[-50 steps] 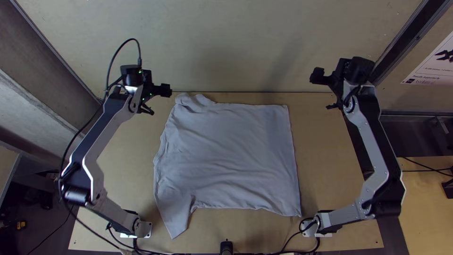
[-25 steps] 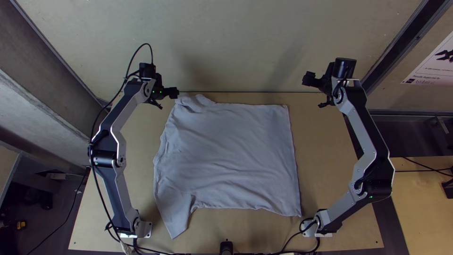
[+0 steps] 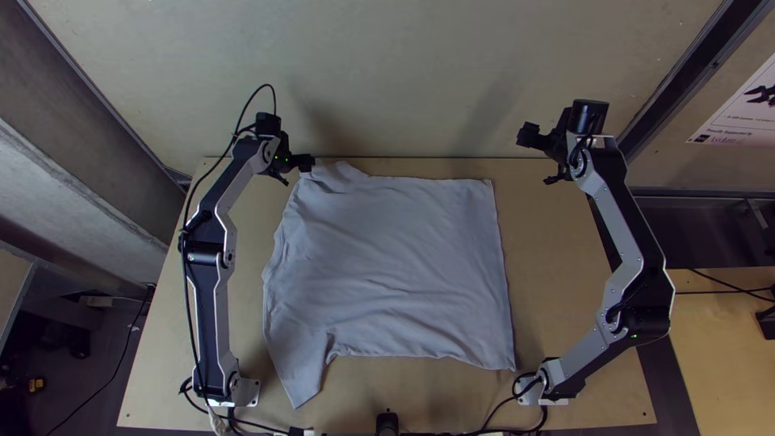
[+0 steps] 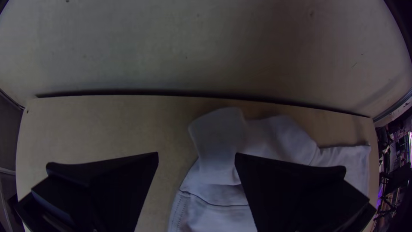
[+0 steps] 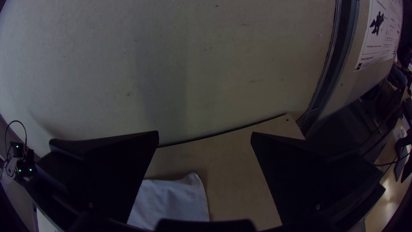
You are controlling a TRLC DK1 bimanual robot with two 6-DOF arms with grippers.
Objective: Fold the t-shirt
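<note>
top view: soft, rather dim light over table point(image 3: 553, 258) | faint shadows point(image 3: 488, 113) on wall point(image 3: 387, 56) behind table | wrist views: more dim, corners dark, table edge bent | bright strip point(image 4: 410, 147) beyond table

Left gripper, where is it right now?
In the top view, the left gripper is on the left side, near the far edge of the table, close by the far-left corner of the t-shirt.

Robotics lab, by all appearances | two jointed arms point(image 3: 623, 232) mounted at a wooden desk point(image 3: 549, 242) | black cables point(image 3: 726, 291) trailing nearby | poster point(image 3: 743, 109) on a side panel point(image 3: 710, 157)
</note>
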